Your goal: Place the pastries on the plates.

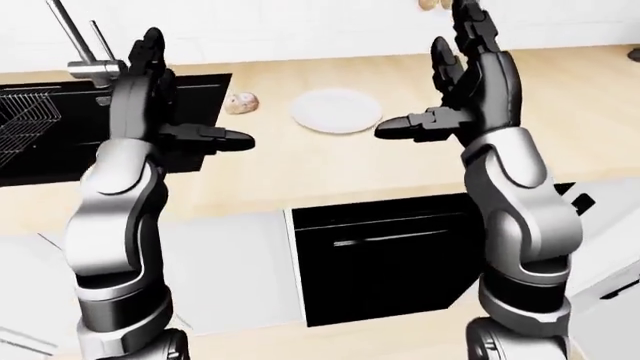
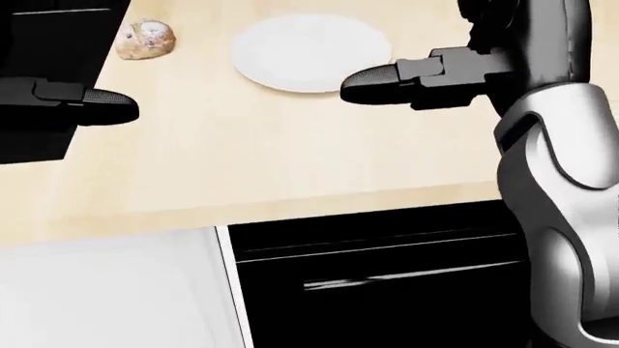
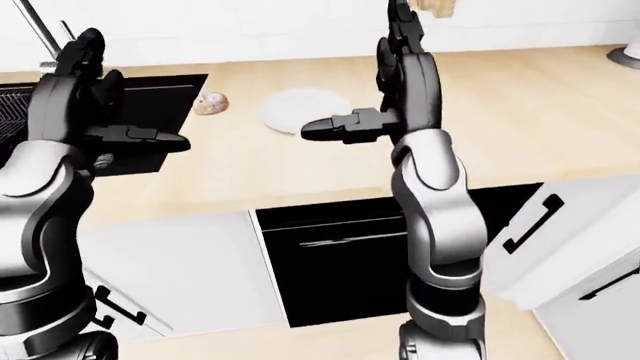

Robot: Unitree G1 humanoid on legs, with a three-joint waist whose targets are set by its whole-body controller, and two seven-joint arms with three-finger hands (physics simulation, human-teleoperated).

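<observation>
A round pastry (image 1: 241,103) lies on the wooden counter (image 1: 330,161) next to the black sink. A white empty plate (image 1: 336,110) sits just right of it; both also show in the head view, the pastry (image 2: 145,39) and the plate (image 2: 311,52). My left hand (image 1: 190,90) is open and empty, raised with fingers up, left of the pastry in the view. My right hand (image 1: 430,79) is open and empty, raised right of the plate, its thumb pointing left. A tan thing (image 3: 440,7) at the top edge is partly hidden behind the right hand.
A black sink (image 1: 60,150) with a metal faucet (image 1: 85,45) and a wire rack (image 1: 25,112) is at the left. A black appliance front (image 1: 390,255) sits under the counter, with white cabinets (image 3: 170,270) beside it. A dark object (image 3: 628,56) is at the right edge.
</observation>
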